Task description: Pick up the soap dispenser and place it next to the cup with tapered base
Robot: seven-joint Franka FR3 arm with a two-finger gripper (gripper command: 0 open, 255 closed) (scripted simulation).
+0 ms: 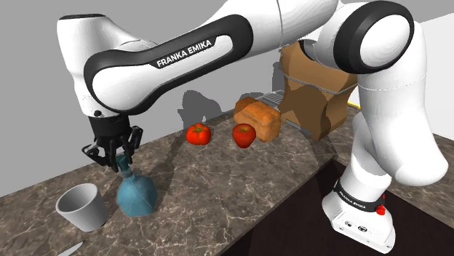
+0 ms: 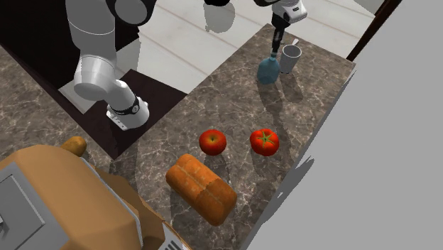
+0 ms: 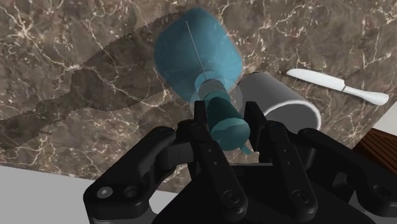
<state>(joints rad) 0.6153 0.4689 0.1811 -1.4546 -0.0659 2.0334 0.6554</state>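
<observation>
A teal soap dispenser [image 1: 137,195] with a round body and narrow neck stands on the brown marble counter [image 1: 218,182], close beside a pale grey cup [image 1: 82,206] with a tapered base. My black gripper [image 1: 121,157] is shut on the dispenser's pump head from above. In the wrist view the fingers [image 3: 202,118] clasp the teal pump [image 3: 224,121], with the body [image 3: 194,54] below and the cup [image 3: 286,105] right beside it. From the second exterior view the dispenser [image 2: 268,69] and cup [image 2: 290,58] sit together at the counter's far end under the gripper [image 2: 275,41].
A red apple, a red tomato, a bread loaf [image 1: 258,118] and a brown toaster-like box [image 1: 314,98] stand farther along the counter. A white knife [image 3: 337,86] lies beyond the cup. The counter's edge drops to a dark floor by the stand [image 1: 360,214].
</observation>
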